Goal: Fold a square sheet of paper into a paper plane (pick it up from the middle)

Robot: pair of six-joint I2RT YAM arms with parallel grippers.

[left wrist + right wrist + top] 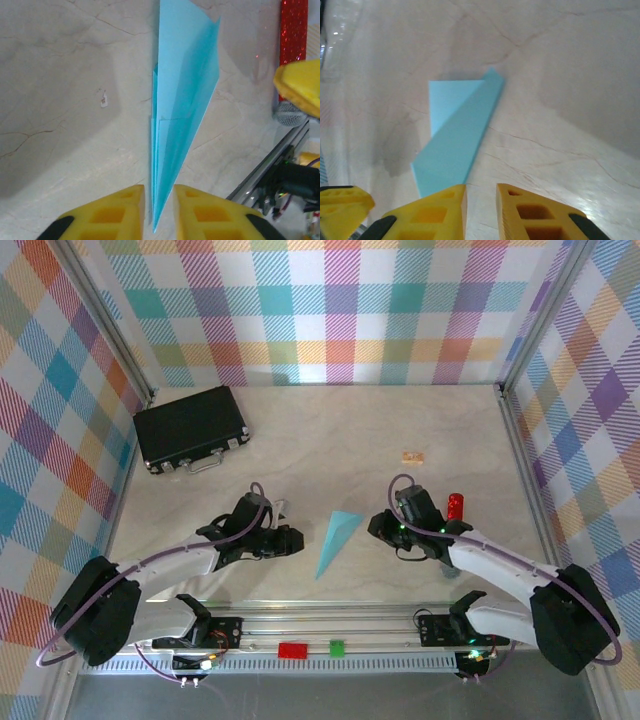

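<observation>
Paper plane (336, 540) looks fully folded, flat on table (450, 420), just ahead of both tools' tips, touching neither. L gripper (297, 540) & R gripper (376, 527): jaws a crack apart, nothing held. Prob. more paper handling left.

Matt paper on a polished, stone-look top
The paper plane (337, 540) is lying thin, smooth and matt — the table (300, 440) under it is gleaming like pale veined stone. The fingers (115, 212) of the left gripper (159, 192) are looking like moulded yellow plastic, the microphone (293, 30) is glittering red, and the black case (192, 427) is showing bright metal trim.
</observation>
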